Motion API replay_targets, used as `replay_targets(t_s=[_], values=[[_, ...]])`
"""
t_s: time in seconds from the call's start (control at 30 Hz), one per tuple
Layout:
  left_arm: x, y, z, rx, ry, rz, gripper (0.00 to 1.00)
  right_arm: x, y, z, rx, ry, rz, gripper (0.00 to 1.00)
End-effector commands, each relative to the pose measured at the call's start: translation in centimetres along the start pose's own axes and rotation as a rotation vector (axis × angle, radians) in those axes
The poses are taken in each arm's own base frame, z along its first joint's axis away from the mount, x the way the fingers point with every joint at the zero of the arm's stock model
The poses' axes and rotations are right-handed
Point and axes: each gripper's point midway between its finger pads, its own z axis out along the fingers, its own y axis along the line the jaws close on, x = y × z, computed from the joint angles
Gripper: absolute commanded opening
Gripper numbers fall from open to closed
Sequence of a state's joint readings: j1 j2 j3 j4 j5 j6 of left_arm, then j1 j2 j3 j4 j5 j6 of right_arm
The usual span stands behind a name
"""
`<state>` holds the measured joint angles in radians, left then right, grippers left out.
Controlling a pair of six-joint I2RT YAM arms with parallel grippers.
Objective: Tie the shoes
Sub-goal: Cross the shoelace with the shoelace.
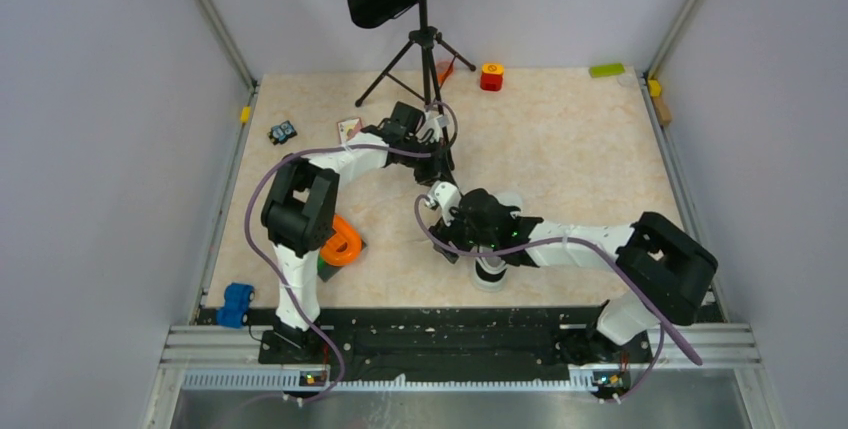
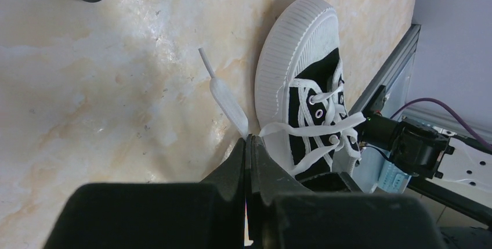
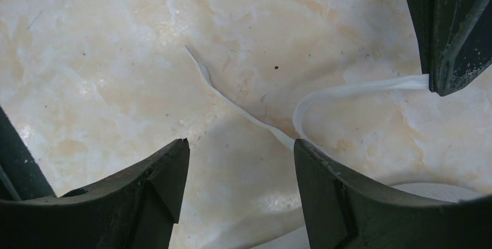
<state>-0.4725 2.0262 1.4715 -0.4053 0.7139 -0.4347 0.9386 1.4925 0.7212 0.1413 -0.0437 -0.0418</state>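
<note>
Hold the white lace [image 2: 307,128] firm in the shut left claw [image 2: 248,142], slack from the sneaker [image 2: 301,57] just beside its tips; bring the wide-open, empty right claw [image 3: 238,168] down over the loose tail [image 3: 232,101] lying between its fingers [image 3: 325,197] on the counter [image 3: 104,57]. Mind the left claw close beside, and the tripod [image 1: 425,49] near beyond it

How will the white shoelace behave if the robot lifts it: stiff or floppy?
Probably floppy: the lace curves and lies flat on the table beyond where the left gripper pinches it. It looks thin and flat, so it may slip from a loose grip. Pulling hard could perhaps drag the shoe.
</note>
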Motion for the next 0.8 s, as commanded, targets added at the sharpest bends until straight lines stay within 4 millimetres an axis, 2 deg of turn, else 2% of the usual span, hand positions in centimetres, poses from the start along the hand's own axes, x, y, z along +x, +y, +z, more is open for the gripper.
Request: replay_targets(t_s=[0.0, 0.17, 0.33, 0.6, 0.67, 0.7, 0.77], values=[[-1.1, -1.1, -0.4, 0.036, -0.059, -0.006, 0.00, -3.2, -0.3, 1.6, 0.017, -0.096, -0.034, 0.70], [-0.8, -1.2, -0.4, 0.042, -0.047, -0.017, 0.00, -2.2, 0.0, 3.3, -0.011, -0.041, -0.063, 0.72], [-0.4, -0.9, -0.3, 0.038, -0.037, -0.020, 0.00, -1.3, -0.5, 4.5, 0.009, -0.013, -0.078, 0.72], [-0.2, -0.8, 0.0, 0.053, -0.028, -0.025, 0.00, 0.3, -0.5, 5.6, 0.008, 0.027, -0.080, 0.69], [-0.2, -0.7, 0.1, 0.057, -0.025, -0.028, 0.00, 0.9, -0.1, 6.0, -0.024, 0.059, -0.093, 0.61], [-0.2, -0.6, 0.2, 0.059, -0.022, -0.030, 0.00, 1.2, 0.1, 6.2, -0.037, 0.077, -0.096, 0.53], [-0.2, -0.5, 0.3, 0.057, -0.022, -0.033, 0.00, 1.3, 0.3, 6.3, -0.052, 0.101, -0.097, 0.29]])
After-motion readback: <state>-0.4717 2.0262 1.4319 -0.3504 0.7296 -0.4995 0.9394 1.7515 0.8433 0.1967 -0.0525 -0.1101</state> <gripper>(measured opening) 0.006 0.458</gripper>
